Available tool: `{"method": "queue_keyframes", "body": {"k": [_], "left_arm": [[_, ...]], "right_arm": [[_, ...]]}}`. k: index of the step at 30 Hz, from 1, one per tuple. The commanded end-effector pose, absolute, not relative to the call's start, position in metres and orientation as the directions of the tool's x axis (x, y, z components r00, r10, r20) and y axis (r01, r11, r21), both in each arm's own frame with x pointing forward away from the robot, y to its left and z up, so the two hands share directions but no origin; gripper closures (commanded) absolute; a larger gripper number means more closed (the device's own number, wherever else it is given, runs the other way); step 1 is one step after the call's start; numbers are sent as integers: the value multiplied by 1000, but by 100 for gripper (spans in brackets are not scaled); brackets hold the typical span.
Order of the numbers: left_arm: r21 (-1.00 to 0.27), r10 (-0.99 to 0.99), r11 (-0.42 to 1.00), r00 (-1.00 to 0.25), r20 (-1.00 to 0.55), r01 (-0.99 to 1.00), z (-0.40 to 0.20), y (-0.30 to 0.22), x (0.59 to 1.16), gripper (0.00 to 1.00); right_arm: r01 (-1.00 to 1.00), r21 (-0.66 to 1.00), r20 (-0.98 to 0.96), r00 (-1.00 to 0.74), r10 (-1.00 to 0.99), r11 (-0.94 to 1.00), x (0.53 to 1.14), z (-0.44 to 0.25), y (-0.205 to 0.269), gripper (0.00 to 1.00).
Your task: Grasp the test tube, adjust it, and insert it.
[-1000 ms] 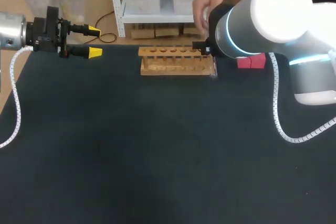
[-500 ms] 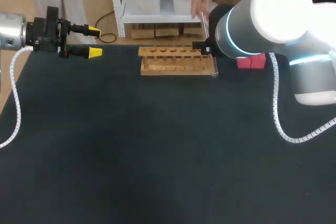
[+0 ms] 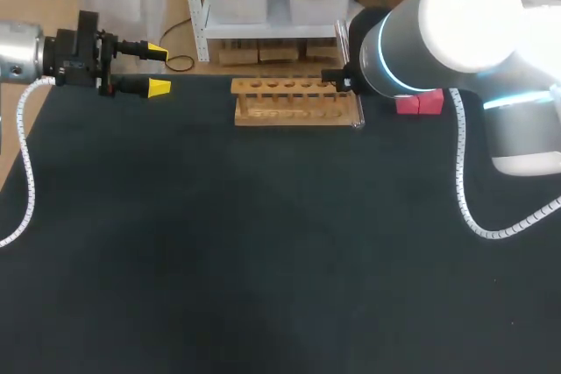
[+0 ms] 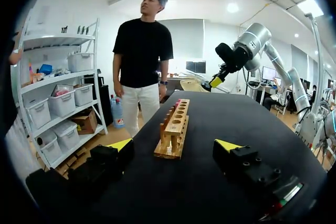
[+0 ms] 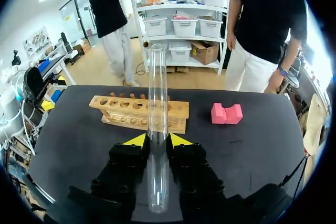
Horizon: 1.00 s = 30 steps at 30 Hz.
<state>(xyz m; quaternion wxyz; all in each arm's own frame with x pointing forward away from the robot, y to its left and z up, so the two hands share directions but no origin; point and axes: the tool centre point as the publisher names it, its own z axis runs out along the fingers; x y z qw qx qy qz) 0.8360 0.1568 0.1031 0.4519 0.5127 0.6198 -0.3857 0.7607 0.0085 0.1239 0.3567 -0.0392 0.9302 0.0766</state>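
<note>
A clear glass test tube (image 5: 157, 103) stands upright between the yellow tips of my right gripper (image 5: 158, 141), which is shut on it. Ahead of that gripper lies the wooden tube rack (image 5: 139, 113) with a row of holes. In the head view the rack (image 3: 294, 101) sits at the table's far edge, and the bulk of my right arm (image 3: 438, 32) hides its gripper just right of the rack. My left gripper (image 3: 158, 68) hangs open at the far left, well clear of the rack. In the left wrist view the rack (image 4: 174, 127) lies ahead of the open fingers.
A pink notched block (image 3: 418, 104) sits right of the rack near the far edge; in the right wrist view the pink block (image 5: 226, 114) lies beyond the gripper, beside the rack. The dark table (image 3: 263, 251) stretches wide toward the front.
A person's hand that was over the right gripper and the tube's top has drawn back off the table. Neither arm has moved.
</note>
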Motion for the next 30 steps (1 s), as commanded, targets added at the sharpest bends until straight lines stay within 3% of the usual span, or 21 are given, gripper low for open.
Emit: {"method": "queue_keyframes", "body": {"k": [1, 30], "left_arm": [[-13, 286, 176, -63, -956, 984, 102, 157, 837, 0], [-13, 286, 176, -63, -956, 984, 102, 157, 837, 0]], "right_arm": [[-127, 116, -676, -736, -15, 985, 759, 123, 7, 100], [-158, 75, -604, -793, -81, 985, 797, 66, 37, 100]]}}
